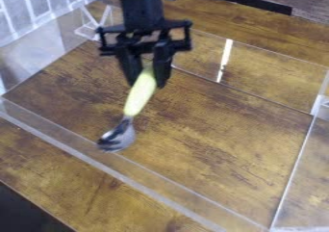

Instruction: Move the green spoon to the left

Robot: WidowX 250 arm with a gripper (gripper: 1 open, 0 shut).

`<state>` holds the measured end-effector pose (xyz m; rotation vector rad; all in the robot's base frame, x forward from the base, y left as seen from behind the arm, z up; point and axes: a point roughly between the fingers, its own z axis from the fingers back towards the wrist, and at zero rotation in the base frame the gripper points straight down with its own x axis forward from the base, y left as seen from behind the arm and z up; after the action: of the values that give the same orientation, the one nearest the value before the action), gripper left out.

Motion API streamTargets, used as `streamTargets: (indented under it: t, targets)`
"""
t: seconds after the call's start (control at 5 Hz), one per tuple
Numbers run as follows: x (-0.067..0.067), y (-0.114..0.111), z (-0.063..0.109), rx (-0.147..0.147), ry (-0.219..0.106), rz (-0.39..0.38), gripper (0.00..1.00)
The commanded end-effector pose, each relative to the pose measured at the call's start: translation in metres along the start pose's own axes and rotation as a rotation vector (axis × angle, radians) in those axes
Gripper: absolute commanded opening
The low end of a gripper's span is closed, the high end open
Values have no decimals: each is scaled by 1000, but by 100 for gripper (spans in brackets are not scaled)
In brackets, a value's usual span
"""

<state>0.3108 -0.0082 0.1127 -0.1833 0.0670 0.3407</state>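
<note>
Camera view looks down at an angle on a dark, grained wooden worktop (218, 140) fenced by low clear acrylic walls (154, 183) that catch the light along their edges. A black robot arm (138, 3) comes down from the top of the frame, its gripper (144, 72) pointing almost straight down over the left-centre of the enclosed area. The black fingers (133, 64) are clamped on the upper end of the green spoon (134, 101), pinching the thick pale yellow-green handle between them.

The spoon hangs tilted, its handle slanting down and to the left from the fingers, and its shiny silver bowl (114, 137) sits at the lowest point, at or right on the wood near the front-left acrylic wall. Whether the bowl actually touches the worktop cannot be told for certain.

A bright strip of reflection (226, 58) stands on the rear acrylic panel to the right of the gripper, well apart from the spoon. At the upper left, outside the enclosure, pale vertical bars (33, 10) and a small white triangular frame (92, 22) are visible, blurred and hard to identify. The wooden surface continues beyond the walls at the front and the far right.
</note>
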Motion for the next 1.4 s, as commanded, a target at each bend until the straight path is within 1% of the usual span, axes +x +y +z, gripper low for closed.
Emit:
streamTargets:
  t: [0.0,0.2,0.4,0.6,0.8,1.2]
  targets:
    - [-5,25,14,18,-97,5,0]
    - [-5,56,7,31,-117,32,0]
    - [-3,69,-5,39,-124,65,0]
    - [-3,71,-17,56,-125,62,0]
    - [1,80,-16,68,-122,-4,0]
    - [12,100,-12,85,-123,-110,0]
